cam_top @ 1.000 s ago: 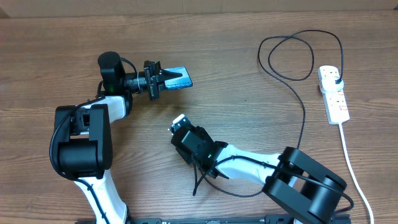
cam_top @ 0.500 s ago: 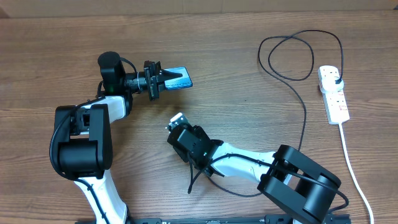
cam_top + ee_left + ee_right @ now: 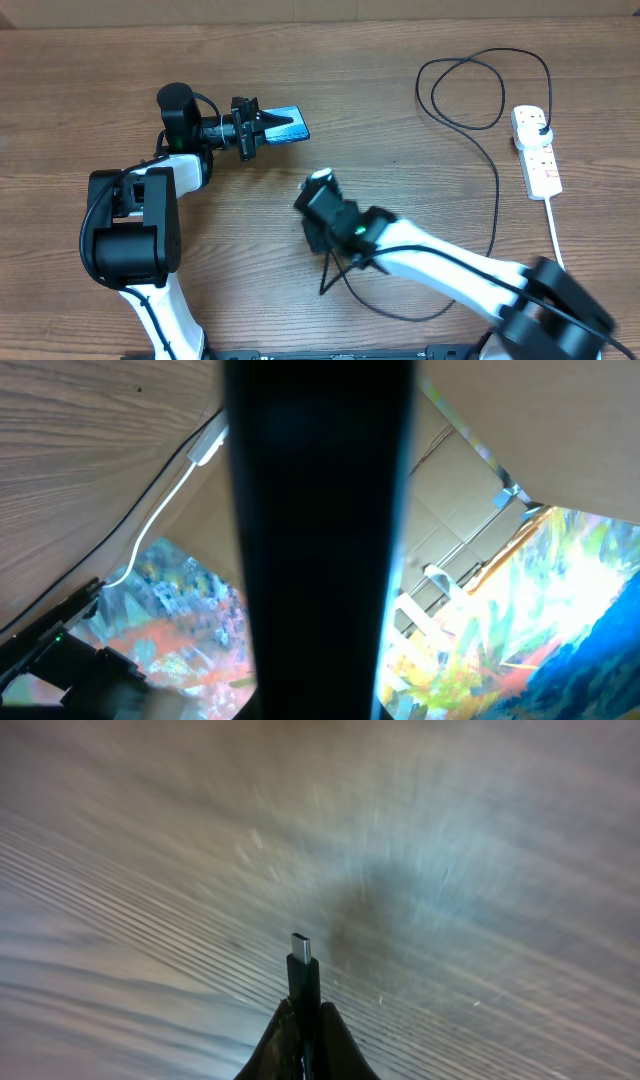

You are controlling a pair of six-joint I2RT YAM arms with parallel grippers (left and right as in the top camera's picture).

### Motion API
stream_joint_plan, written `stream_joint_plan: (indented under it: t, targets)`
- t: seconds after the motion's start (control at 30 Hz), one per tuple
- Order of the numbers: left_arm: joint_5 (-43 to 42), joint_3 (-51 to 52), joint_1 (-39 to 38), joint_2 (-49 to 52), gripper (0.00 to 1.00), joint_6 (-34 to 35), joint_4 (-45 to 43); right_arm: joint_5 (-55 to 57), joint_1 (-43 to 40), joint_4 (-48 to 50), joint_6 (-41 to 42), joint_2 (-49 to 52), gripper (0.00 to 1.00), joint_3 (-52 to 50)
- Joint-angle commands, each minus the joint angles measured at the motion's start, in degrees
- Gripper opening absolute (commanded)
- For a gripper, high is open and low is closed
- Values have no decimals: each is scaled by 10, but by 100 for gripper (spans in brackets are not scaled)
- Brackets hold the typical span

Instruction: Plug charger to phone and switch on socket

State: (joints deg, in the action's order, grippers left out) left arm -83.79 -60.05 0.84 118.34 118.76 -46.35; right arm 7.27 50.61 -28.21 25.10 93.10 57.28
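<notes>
The phone [image 3: 286,124], its screen lit blue, is held off the table at the upper left with my left gripper [image 3: 252,128] shut on its near end. In the left wrist view the phone [image 3: 320,510] is a dark bar down the middle. My right gripper [image 3: 318,186] hovers below and right of the phone. It is shut on the charger's connector end [image 3: 302,965], whose metal tip sticks out past the fingers. The black charger cable [image 3: 493,200] loops across the table to its plug [image 3: 541,128] in the white socket [image 3: 537,152] at the right edge.
The socket's thick white cord [image 3: 565,260] runs down the right side toward the front edge. The charger cable makes a loop [image 3: 470,90] at the back right and another slack curve [image 3: 400,316] under the right arm. Wooden table [image 3: 400,150] lies all round.
My right gripper closed on the charger's connector and swung up and to the right, lifting it. The left arm and the phone have stayed still.
</notes>
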Motion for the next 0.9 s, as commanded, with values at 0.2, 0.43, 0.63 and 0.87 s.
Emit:
stream_joint_plan:
  t: [0.2, 0.43, 0.63, 0.87]
  targets:
    - [9, -13, -1, 2, 5, -55, -9, -209, -83, 4, -16, -134, 4, 0]
    - [20, -13, -1, 2, 5, -76, -9, -183, -99, -21, -66, -124, 58, -7]
    - [26, -13, -1, 2, 4, -76, -9, -93, -56, -10, -148, -76, 89, -8]
    - [28, -13, -1, 2, 4, -75, -9, 30, -24, 4, -164, 15, 86, -8]
